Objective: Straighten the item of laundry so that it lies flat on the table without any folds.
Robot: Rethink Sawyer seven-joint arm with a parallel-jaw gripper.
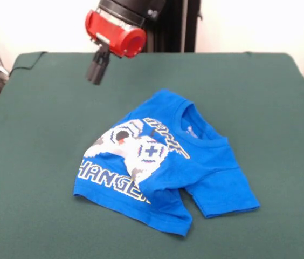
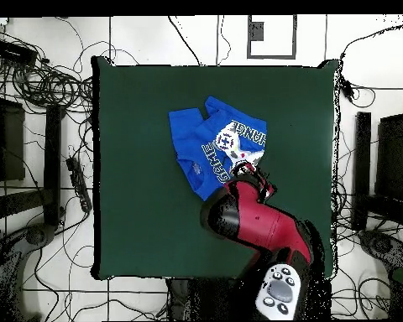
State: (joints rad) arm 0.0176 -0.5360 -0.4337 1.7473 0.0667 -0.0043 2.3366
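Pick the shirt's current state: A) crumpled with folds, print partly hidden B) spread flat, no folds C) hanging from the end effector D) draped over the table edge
A: the shirt lies bunched on the table with its lettering cut off by folds, while the end effector hangs above the cloth, apart from it.

The small short-sleeved cotton T-shirt (image 1: 195, 162) lying below and to the right of the gripper is bright blue all over, sleeves and neckband alike. Its front carries a blocky pixel-style game controller print (image 1: 136, 148) in white and grey with black specks and a small blue cross, ringed by white lettering with dark outlines. The large rectangular felt-covered table (image 1: 44, 135) under everything is plain dark green. The gripper (image 1: 96, 73) itself is black, hanging from a glossy red cylindrical wrist (image 1: 117, 33).
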